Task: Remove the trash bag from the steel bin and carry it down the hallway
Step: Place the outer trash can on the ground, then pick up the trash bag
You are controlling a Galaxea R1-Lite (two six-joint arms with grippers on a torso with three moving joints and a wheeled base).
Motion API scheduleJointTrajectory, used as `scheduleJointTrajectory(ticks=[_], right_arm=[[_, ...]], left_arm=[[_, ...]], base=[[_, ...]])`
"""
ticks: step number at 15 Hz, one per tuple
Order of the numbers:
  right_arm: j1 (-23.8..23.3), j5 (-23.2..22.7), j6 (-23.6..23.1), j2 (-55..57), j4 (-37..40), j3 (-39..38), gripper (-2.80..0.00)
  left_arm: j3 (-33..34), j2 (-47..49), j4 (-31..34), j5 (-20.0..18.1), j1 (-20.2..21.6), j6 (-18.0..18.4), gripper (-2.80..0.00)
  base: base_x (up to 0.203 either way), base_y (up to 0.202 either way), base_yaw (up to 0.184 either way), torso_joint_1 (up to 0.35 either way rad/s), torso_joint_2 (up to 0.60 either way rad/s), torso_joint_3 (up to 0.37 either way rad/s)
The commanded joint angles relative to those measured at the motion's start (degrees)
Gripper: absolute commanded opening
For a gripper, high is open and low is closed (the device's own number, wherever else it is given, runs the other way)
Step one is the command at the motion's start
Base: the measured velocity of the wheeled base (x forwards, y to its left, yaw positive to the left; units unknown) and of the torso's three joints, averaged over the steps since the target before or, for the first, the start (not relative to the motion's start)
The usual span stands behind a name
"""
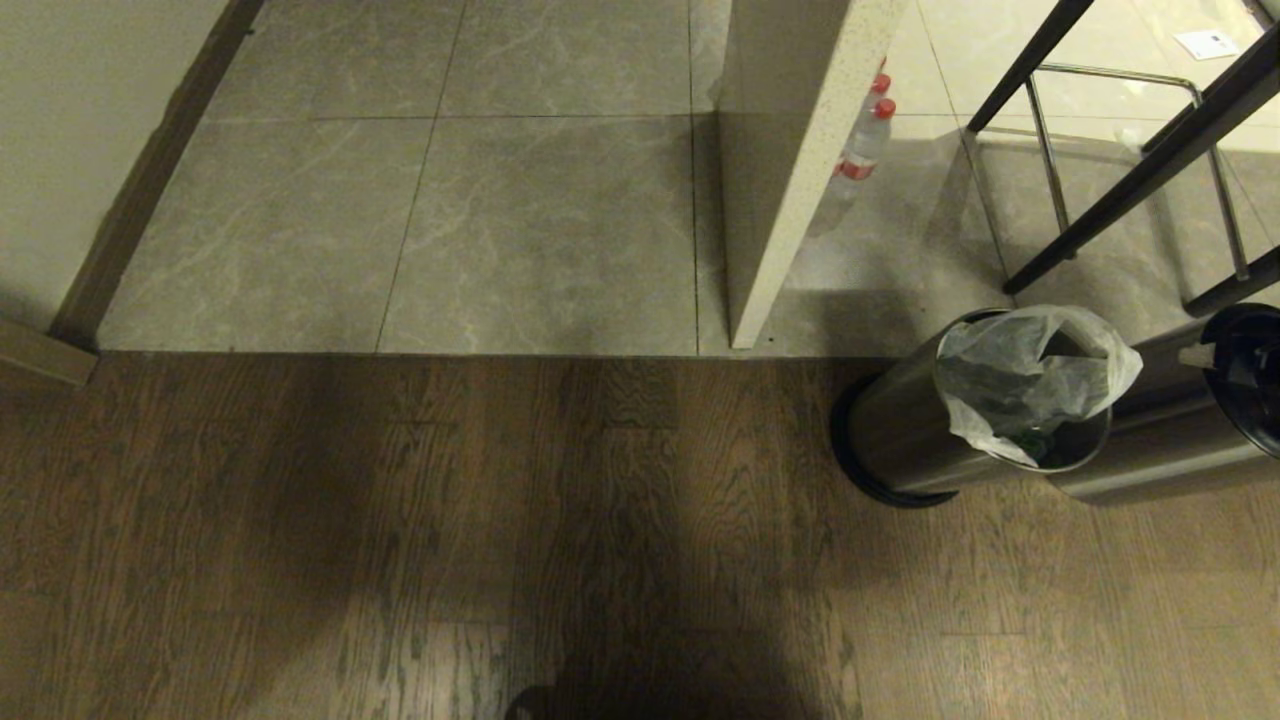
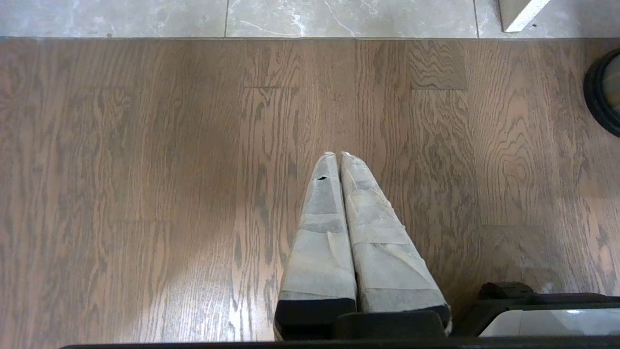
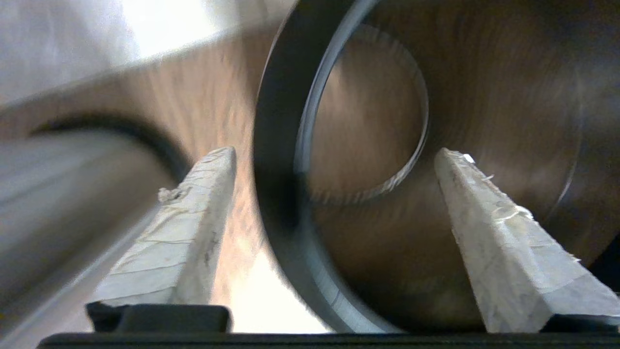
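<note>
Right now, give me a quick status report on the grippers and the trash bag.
Left gripper shut, parked over wood floor. Right gripper open around the sleeve's black rim. Trash bag in steel bin, exposed. Sleeve beside bin.

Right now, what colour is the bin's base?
Black, under the steel bin; head view shows it best.

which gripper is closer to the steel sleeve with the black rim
Right. The right gripper hangs open directly over the steel sleeve, its fingers straddling the black rim. The left gripper is shut over bare wood floor, away from it.
</note>
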State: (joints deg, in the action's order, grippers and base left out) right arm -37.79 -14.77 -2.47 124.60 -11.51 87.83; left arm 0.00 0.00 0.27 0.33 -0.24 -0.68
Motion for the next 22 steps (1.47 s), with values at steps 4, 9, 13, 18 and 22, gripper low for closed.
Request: scheduleJointTrajectory(ticks=[4, 9, 13, 18, 22], right_arm=[[0.0, -1.2, 1.1, -12.1, 6.5, -3.6, 0.0], [0.0, -1.2, 1.1, -12.1, 6.5, -3.6, 0.0], [0.0, -1.2, 1.1, -12.1, 6.5, -3.6, 0.0], [0.2, -1.4, 0.8, -12.4, 7.2, -4.0, 0.0], [2.3, -2.5, -1.6, -31.8, 20.7, -12.1, 0.0]], left_arm=[[0.1, -0.1, 0.0, 0.0, 0.1, 0.0, -2.8], [0.1, -0.1, 0.0, 0.0, 0.1, 0.0, -2.8], [0.1, -0.1, 0.0, 0.0, 0.1, 0.0, -2.8], [0.1, 0.0, 0.0, 0.0, 0.1, 0.0, -2.8], [0.1, 0.0, 0.0, 0.0, 0.1, 0.0, -2.8]], base=[[0.0, 0.0, 0.0, 0.0, 0.0, 0.0], [0.0, 0.0, 0.0, 0.0, 0.0, 0.0], [0.0, 0.0, 0.0, 0.0, 0.0, 0.0], [0.0, 0.0, 0.0, 0.0, 0.0, 0.0], [0.0, 0.0, 0.0, 0.0, 0.0, 0.0]])
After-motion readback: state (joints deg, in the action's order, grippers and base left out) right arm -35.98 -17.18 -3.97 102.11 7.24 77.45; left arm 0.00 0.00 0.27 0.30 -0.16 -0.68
